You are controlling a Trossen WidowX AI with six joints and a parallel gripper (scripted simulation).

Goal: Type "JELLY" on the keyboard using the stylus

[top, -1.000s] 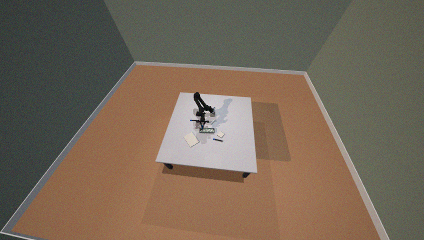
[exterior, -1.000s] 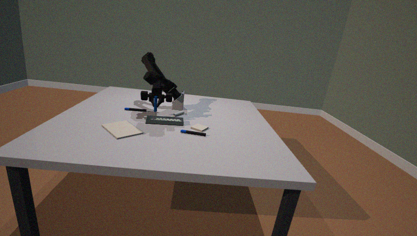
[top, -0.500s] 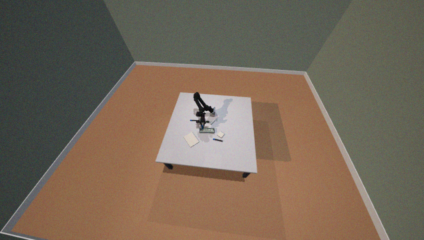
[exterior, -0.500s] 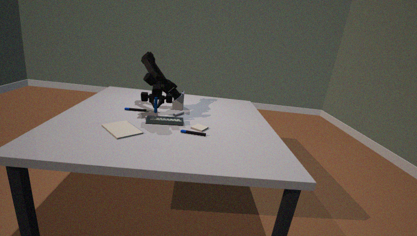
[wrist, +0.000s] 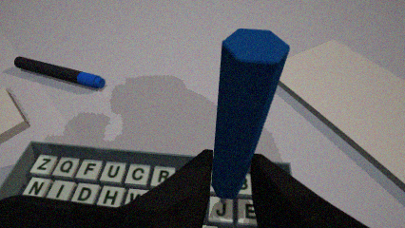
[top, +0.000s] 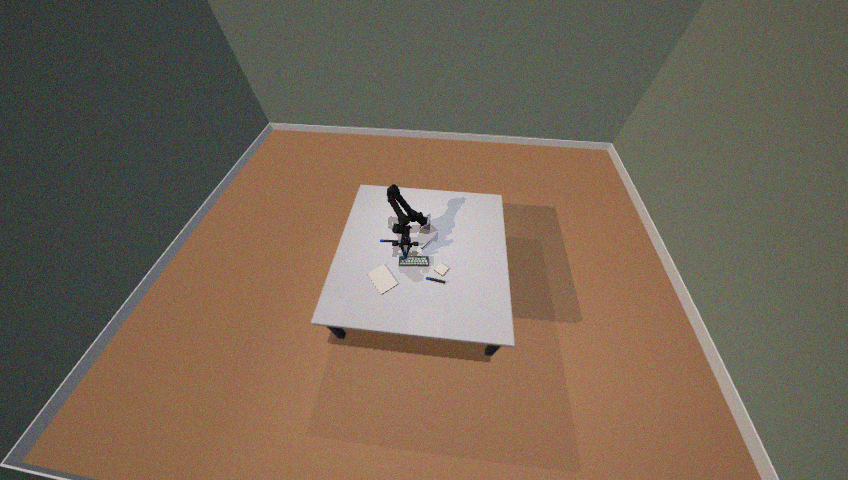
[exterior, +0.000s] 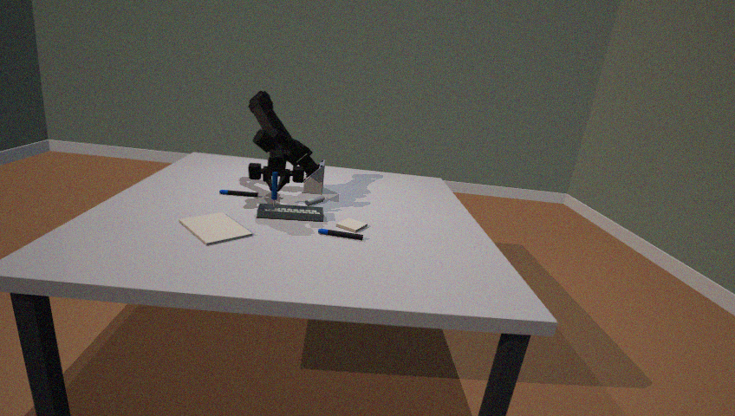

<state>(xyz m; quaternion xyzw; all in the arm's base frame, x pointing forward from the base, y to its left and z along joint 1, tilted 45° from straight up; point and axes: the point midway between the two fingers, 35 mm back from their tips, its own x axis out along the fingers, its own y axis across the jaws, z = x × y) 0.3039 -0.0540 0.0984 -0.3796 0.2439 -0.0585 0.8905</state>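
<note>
A blue hexagonal stylus [top: 405,254] [exterior: 274,185] [wrist: 244,109] stands nearly upright between my fingers, its thin tip pointing down. My gripper [wrist: 231,160] is shut on it. The small grey keyboard [top: 414,261] [exterior: 290,212] [wrist: 71,148] lies beneath, with light lettered keys. In the exterior view the tip is at the keyboard's left end, by its back edge. In the wrist view the J key [wrist: 221,208] shows just below the stylus, with E beside it. The tip is hidden there, so contact with a key cannot be told. My fingers cover several other keys.
A blue-ended black marker [top: 436,280] [exterior: 341,234] [wrist: 59,72] and a small cream pad [top: 441,269] [exterior: 351,224] lie right of the keyboard in the top and exterior views. A large notepad [top: 382,279] [exterior: 215,228] [wrist: 352,90] lies left. Another marker [exterior: 239,193] and a grey holder [exterior: 313,180] are behind.
</note>
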